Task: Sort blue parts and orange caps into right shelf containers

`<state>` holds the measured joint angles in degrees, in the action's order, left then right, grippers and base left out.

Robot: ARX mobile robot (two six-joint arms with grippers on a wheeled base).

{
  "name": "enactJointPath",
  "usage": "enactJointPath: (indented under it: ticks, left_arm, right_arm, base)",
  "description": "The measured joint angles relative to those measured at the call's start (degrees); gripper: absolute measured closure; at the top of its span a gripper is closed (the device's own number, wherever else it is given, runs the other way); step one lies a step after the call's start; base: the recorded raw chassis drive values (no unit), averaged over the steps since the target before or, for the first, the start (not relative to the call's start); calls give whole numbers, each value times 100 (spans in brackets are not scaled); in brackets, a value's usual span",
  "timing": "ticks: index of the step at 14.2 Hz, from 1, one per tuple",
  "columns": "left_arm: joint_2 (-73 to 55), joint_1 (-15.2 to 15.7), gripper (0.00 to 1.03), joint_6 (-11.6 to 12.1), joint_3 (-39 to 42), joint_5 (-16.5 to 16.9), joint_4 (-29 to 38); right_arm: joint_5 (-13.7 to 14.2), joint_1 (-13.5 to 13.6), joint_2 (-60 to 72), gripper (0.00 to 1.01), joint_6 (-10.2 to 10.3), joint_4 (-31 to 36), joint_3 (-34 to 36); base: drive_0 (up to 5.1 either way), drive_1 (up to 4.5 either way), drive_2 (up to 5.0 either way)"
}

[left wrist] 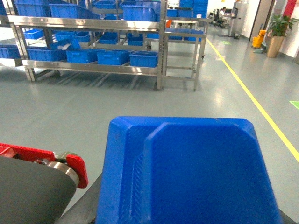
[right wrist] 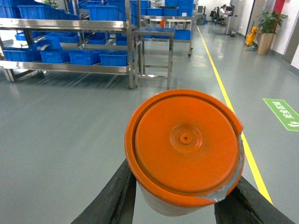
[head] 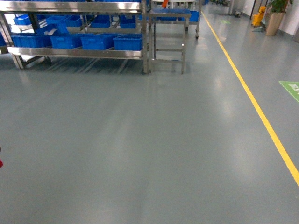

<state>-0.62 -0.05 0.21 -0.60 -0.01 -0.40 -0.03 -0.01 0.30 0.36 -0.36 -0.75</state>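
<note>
Black gripper fingers; red bracket, grey rounded housing.

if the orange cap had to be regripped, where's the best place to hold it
Judging from the right wrist view, grip the orange cap across its round side wall just under the lip, fingers coming from left and right as the right gripper appears to hold it now. Its flat top gives no purchase, and the lip should resist slipping.
</note>
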Motion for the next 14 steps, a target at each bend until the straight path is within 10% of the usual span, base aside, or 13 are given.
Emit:
enactJointPath:
  ticks: [6,14]
  left_arm:
    - [0,0,60,0,0,0,0]
    - [0,0,60,0,0,-4,2]
  right_arm:
    - [0,0,0,61,0,0,0]
    - [0,0,0,61,0,4,0]
  base:
    - [-156,-116,-195]
    - [14,440,-411]
